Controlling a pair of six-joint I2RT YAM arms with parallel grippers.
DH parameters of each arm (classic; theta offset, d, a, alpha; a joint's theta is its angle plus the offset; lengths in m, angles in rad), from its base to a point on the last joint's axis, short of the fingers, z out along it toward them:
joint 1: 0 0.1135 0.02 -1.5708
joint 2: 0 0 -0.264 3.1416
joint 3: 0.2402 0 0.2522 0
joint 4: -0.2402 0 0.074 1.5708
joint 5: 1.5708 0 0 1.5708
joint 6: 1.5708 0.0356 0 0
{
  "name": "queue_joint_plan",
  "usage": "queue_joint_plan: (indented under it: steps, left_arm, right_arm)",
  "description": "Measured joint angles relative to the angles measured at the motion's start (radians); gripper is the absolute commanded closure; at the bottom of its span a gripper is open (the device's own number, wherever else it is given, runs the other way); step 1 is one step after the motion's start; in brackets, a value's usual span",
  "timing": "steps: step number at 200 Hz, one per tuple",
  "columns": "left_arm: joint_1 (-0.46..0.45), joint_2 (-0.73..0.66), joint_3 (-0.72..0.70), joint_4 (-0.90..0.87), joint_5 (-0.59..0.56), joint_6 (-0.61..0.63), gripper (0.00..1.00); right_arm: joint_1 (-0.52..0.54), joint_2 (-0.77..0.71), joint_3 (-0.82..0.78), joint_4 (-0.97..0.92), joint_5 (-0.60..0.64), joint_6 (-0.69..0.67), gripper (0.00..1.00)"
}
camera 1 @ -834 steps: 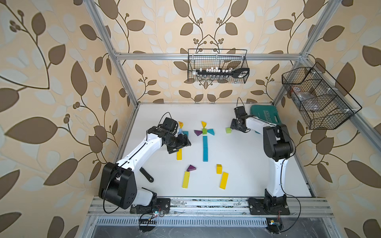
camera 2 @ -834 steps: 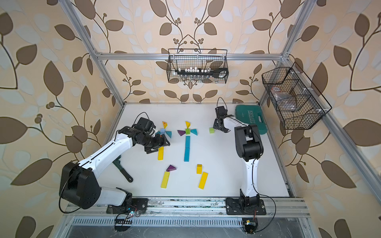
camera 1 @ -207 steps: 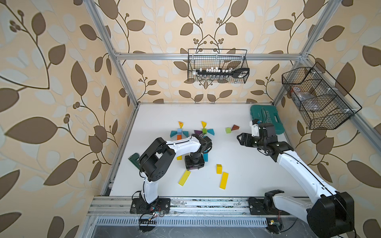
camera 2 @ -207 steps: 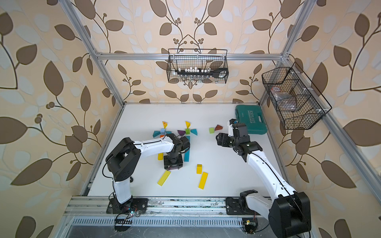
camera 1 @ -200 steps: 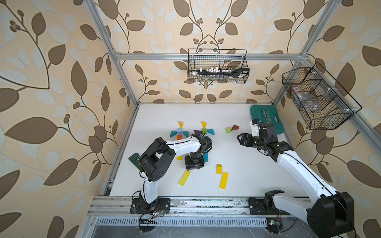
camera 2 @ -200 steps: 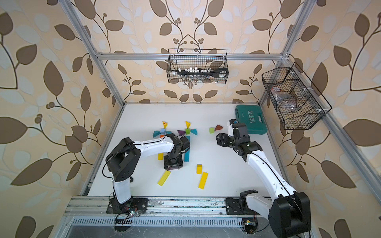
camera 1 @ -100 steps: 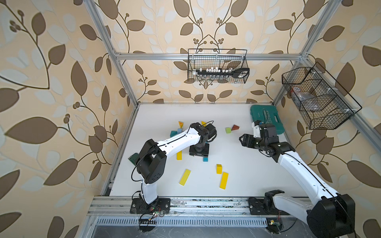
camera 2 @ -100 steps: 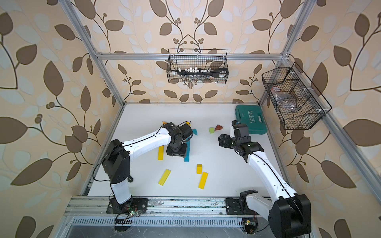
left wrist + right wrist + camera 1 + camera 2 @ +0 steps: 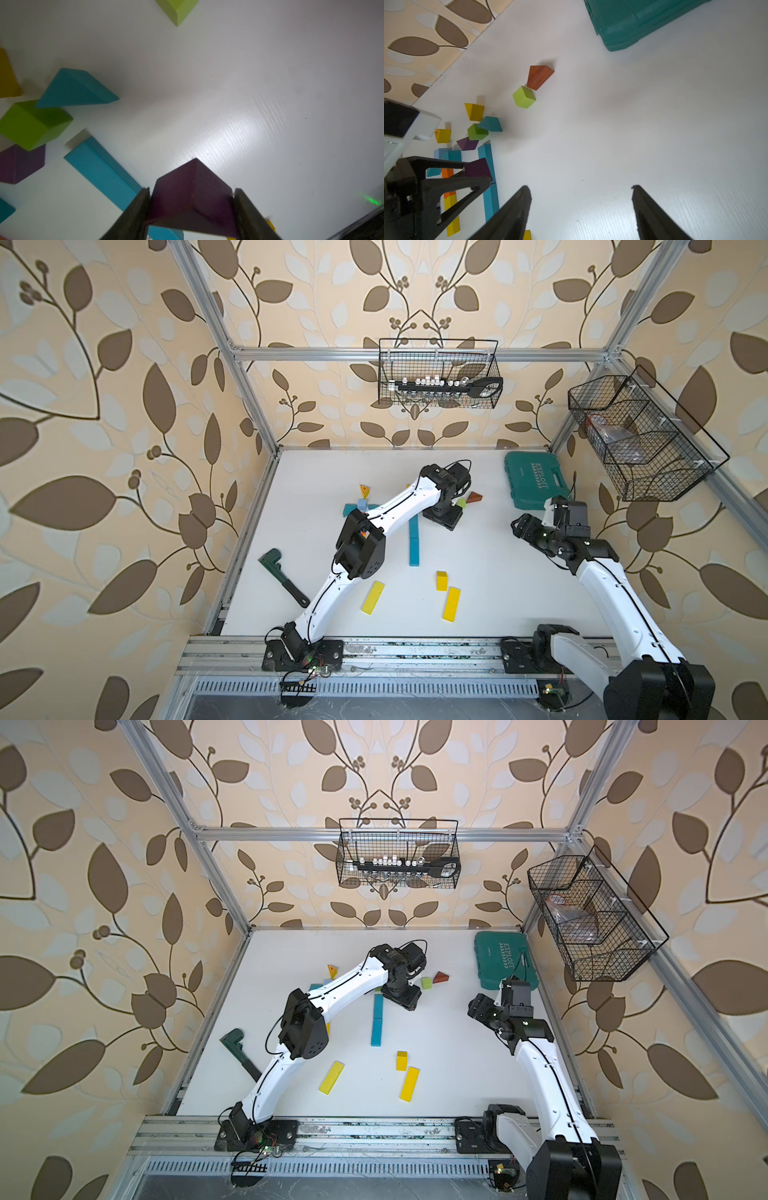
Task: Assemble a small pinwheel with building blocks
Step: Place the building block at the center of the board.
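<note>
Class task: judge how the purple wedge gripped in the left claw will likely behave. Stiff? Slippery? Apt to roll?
The purple wedge looks rigid: crisp edges, undented in the left claw. Its smooth sloped faces may let it slip or pivot if grip loosens. Laid on a flat face, it probably won't roll.

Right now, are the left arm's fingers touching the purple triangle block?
Touching. The left wrist view shows both fingers pressed against the sides of the purple triangle block, with no gap.

You'll find the case (image 9: 534,483) at the desk's (image 9: 498,593) back right, the wrench (image 9: 273,561) at its left edge, the bar (image 9: 413,543) between them.
</note>
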Motion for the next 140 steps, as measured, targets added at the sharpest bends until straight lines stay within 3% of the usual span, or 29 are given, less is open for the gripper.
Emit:
queue_joint_plan:
  steps: [34,71,110,140]
  left_arm:
    - [0.000,0.058,0.001,-0.050,0.021,0.053,0.61]
    - [-0.002,0.068,0.000,-0.066,0.021,0.071,0.45]
    - [-0.009,0.068,-0.013,-0.064,0.026,0.074,0.47]
    - [-0.015,0.070,-0.021,-0.063,0.025,0.074,0.40]
  right_arm:
    - [-0.002,0.000,-0.018,-0.006,-0.019,0.010,0.22]
    - [-0.002,0.009,-0.018,-0.003,-0.041,0.010,0.22]
    - [-0.002,0.018,-0.018,-0.003,-0.055,0.005,0.22]
    - [-0.002,0.020,-0.018,-0.004,-0.066,-0.006,0.21]
